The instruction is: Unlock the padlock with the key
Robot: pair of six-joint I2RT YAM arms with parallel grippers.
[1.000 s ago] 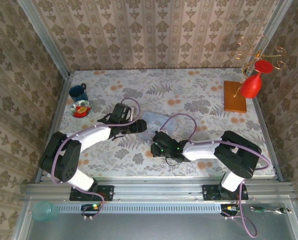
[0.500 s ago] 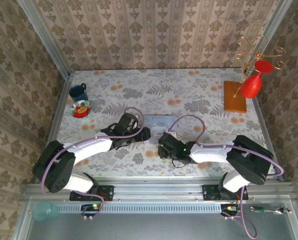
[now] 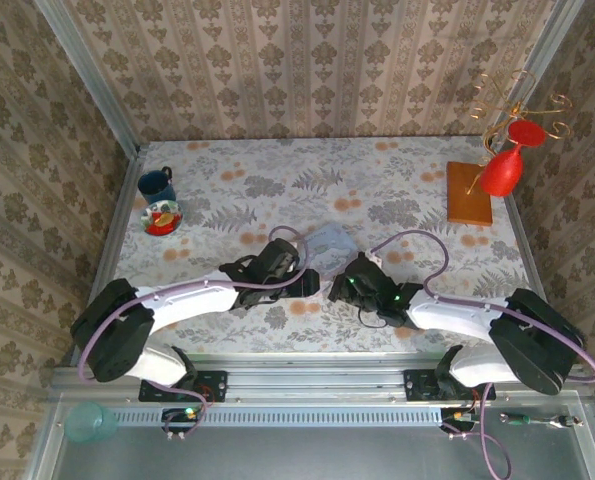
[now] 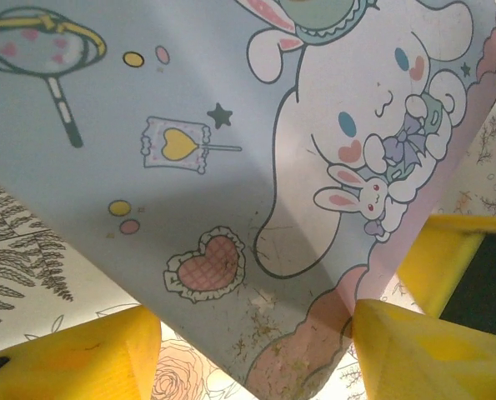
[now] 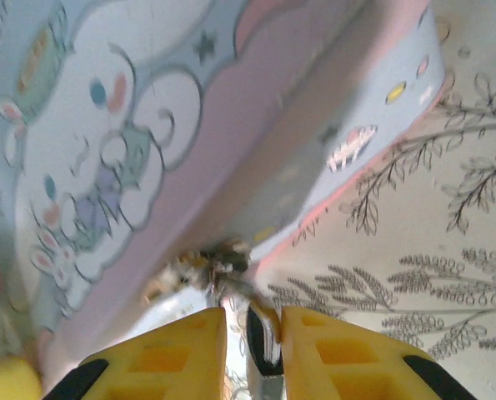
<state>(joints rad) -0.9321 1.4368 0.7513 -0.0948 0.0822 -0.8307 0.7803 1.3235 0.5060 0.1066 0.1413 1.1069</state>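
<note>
A pastel cartoon tin box (image 3: 329, 244) lies mid-table. My left gripper (image 3: 312, 283) is at its near-left corner and my right gripper (image 3: 339, 290) just right of it. In the left wrist view the box's lid (image 4: 231, 150) runs between the yellow fingers (image 4: 72, 358) of the left gripper (image 4: 252, 333). Both fingers touch the box's edges, gripping its corner between them. The right wrist view shows the blurred padlock (image 5: 218, 262) hanging at the box's side (image 5: 256, 142). The dark key (image 5: 264, 343) stands within my right gripper (image 5: 253, 321), against one finger (image 5: 331, 354), with a gap to the other.
A blue mug (image 3: 157, 184) and a small bowl (image 3: 162, 217) stand at the far left. At the far right a wooden base (image 3: 469, 193) carries a gold wire stand with a red glass (image 3: 500, 172). Patterned walls close in three sides.
Both arms have swung rightward and the grippers have drawn closer together at the box's near corner. My right gripper's fingers have parted a little; the left ones have narrowed slightly.
</note>
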